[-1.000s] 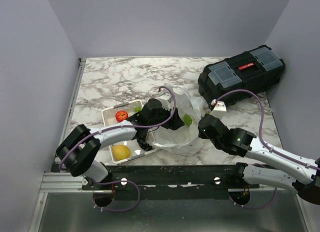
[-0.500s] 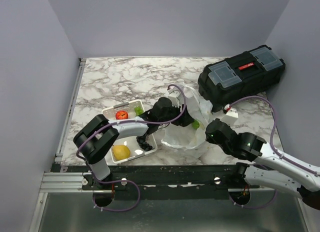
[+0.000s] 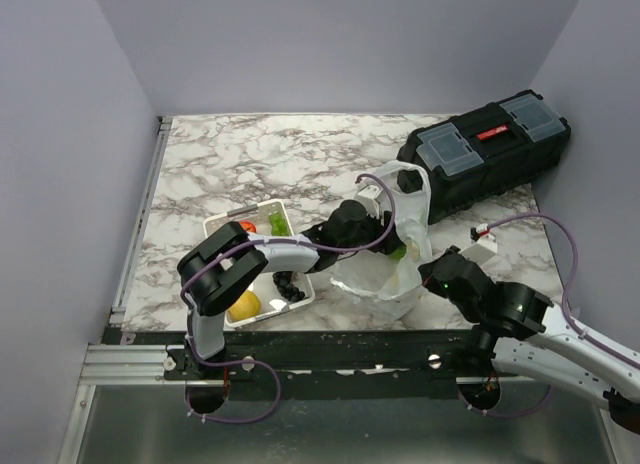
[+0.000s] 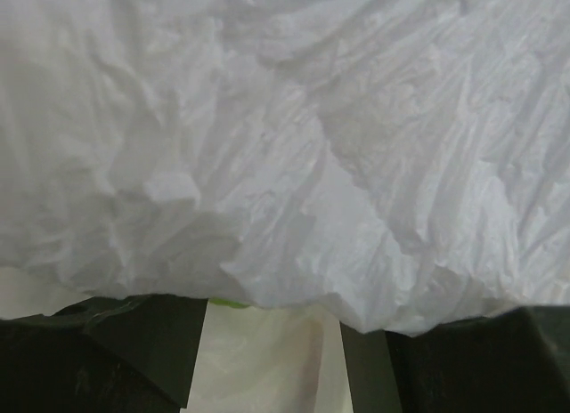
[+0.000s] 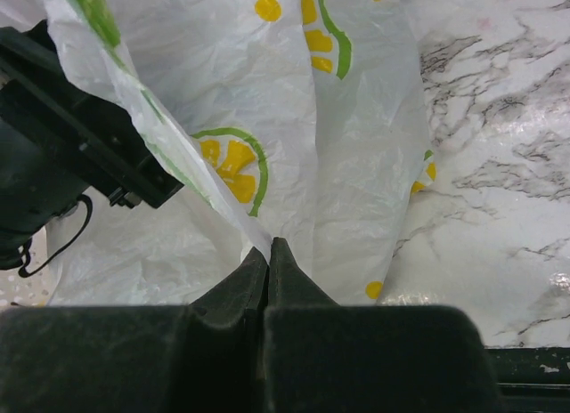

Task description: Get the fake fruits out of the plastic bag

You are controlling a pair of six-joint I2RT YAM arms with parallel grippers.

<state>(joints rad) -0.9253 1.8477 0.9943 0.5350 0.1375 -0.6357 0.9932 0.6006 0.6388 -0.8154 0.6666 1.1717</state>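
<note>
Since half a second ago the plastic bag has shifted right and stood taller, just right of the tray. Its long axis runs near-to-far, with the loop handles pointing far toward the toolbox. The right gripper is clamped on a near fold. The left gripper is buried inside the bag, jaws apart, nothing but film between them. The fruits are hidden; a green patch could be fruit or print — I cannot tell.

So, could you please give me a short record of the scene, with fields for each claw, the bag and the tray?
left claw: open, inside the plastic bag
right claw: shut on the bag's edge
plastic bag: white with citrus print, on the table right of the tray
tray contents: red apple, green fruit, yellow fruit, dark grape bunch
behind: black toolbox
</note>
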